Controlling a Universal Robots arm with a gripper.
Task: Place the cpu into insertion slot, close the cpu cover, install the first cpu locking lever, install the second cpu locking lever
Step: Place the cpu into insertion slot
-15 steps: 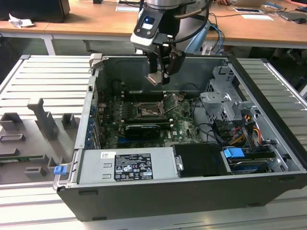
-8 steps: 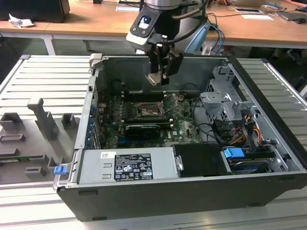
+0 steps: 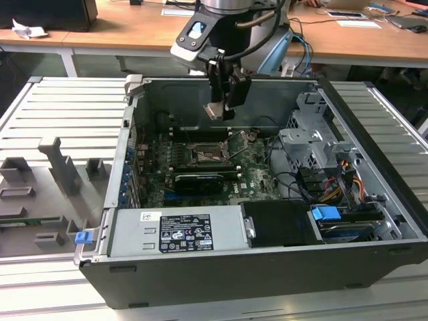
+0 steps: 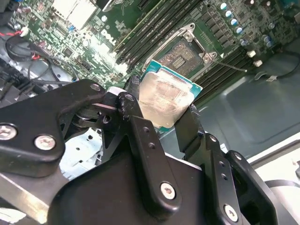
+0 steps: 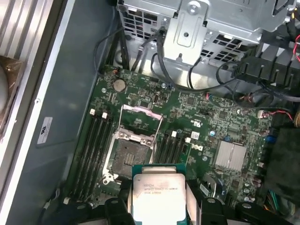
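My gripper (image 3: 224, 107) hangs inside the open computer case, above the green motherboard (image 3: 251, 175). It is shut on the cpu (image 3: 215, 111), a flat square chip with a pale metal top. In both wrist views the black fingers (image 4: 133, 96) clamp the cpu (image 4: 166, 101) (image 5: 157, 194) by two opposite edges. The insertion slot (image 5: 129, 152) (image 4: 185, 55) (image 3: 206, 155) lies below and a little ahead of the chip, dark and uncovered. The cpu cover (image 5: 142, 109) stands tilted up from the socket's far edge. A thin wire lever (image 4: 229, 64) juts out beside the socket.
Black memory slots (image 5: 93, 145) flank the socket on both sides. A black graphics card (image 3: 197, 182) lies nearer the power supply (image 3: 177, 231). A metal drive cage (image 3: 314, 144) with cables fills the exterior view's right. A grey fixture tray (image 3: 53, 174) sits outside the case.
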